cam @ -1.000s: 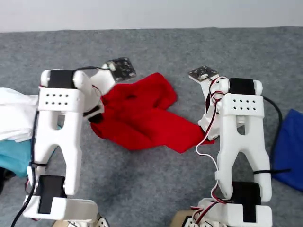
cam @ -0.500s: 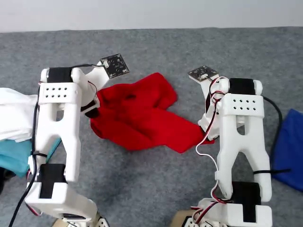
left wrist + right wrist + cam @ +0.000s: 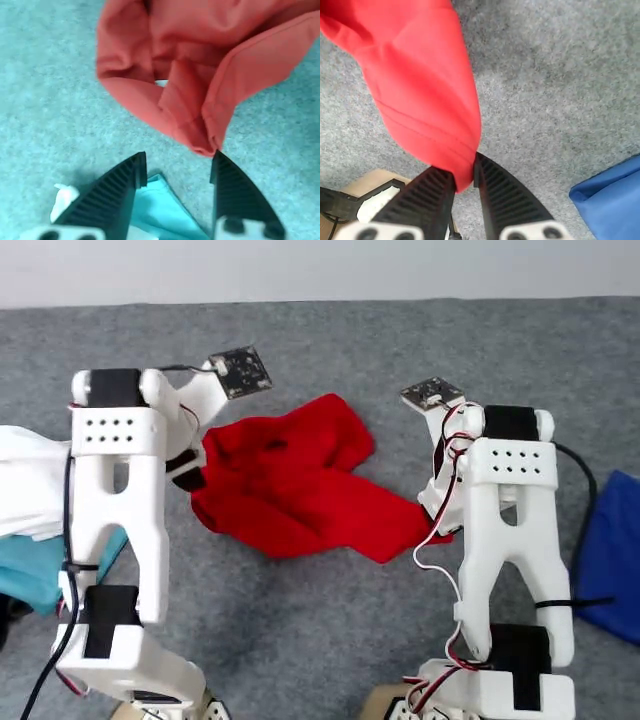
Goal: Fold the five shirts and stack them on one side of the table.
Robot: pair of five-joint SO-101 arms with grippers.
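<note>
Blue cloth shirt [image 3: 612,555] runs off the right edge; white cloth shirt [image 3: 30,480] and teal cloth shirt [image 3: 25,578] sit partly hidden behind the left arm [image 3: 115,510].

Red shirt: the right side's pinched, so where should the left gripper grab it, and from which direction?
Take the folded corner of the red shirt that points at the open left gripper, coming in low from the shirt's left side. It juts out narrow enough for the jaws to straddle, and lies opposite the end the right gripper holds.
</note>
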